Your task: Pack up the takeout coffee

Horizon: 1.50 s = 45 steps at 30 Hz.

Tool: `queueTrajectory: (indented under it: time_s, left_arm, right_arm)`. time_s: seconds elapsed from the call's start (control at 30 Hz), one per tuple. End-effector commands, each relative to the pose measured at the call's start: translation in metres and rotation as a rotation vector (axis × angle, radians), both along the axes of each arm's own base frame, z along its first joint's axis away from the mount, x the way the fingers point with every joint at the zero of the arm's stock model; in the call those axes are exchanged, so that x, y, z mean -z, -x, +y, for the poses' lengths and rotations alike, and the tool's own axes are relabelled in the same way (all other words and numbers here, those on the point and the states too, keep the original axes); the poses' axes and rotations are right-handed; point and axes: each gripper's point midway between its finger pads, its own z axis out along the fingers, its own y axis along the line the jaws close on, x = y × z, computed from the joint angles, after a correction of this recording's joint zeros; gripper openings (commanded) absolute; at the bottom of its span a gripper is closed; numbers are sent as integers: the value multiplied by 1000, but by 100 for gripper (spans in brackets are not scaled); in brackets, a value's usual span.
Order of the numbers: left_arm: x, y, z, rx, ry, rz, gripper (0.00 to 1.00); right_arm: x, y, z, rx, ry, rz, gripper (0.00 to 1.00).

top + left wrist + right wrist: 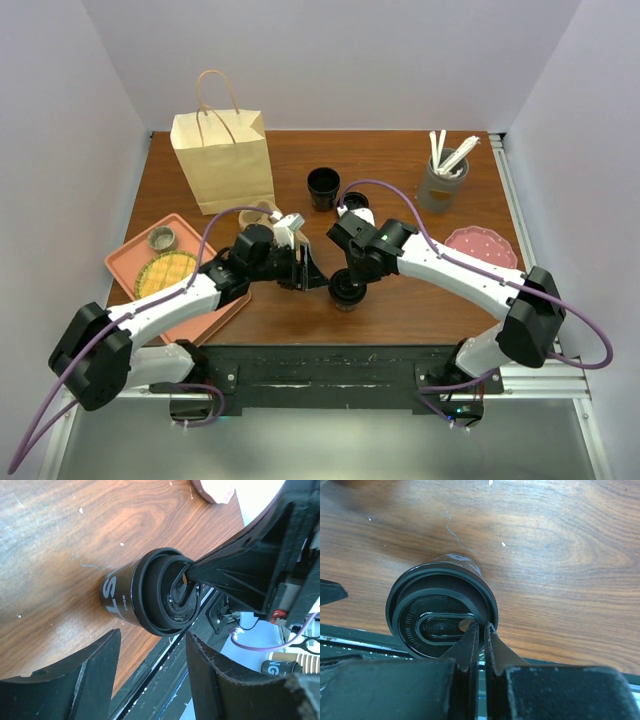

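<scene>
The takeout coffee (346, 291), a black cup with a black sip lid, stands near the table's front edge between both arms. In the right wrist view the takeout coffee (441, 615) fills the centre; my right gripper (481, 626) is shut, its tips resting on the lid's rim next to the sip recess. From above, the right gripper (350, 276) sits over the cup. My left gripper (311, 275) is just left of the cup. In the left wrist view the left gripper (152, 652) is open; the takeout coffee (145, 597) lies ahead of its fingers, not between them.
A brown paper bag (222, 160) stands at the back left. A lidless black cup (323, 187) and a loose black lid (356, 200) sit mid-back. A grey holder with white utensils (443, 178), a pink plate (481, 246) and an orange tray (140, 255) are also on the table.
</scene>
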Motion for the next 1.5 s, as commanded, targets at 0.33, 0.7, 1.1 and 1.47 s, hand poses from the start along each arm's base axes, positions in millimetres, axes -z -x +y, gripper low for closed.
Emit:
queueTrajectory:
  time_s: [0.33,0.7,1.1,1.47]
  left_arm:
    - [13,-6,-8,24,6,6,53]
    - [30,-18,-5,-4,-77,-1,45]
    - [14,-29,-3,-31,-119,-12,46]
    - [2,-31,-12,10,-110,-24,48]
  right_arm:
    - [6,-2,2,22,-30,-13,0]
    - [18,5,-7,19,-11,2,0]
    - [23,3,-9,1,6,-4,0]
    - [23,2,-6,-16,13,-2,0]
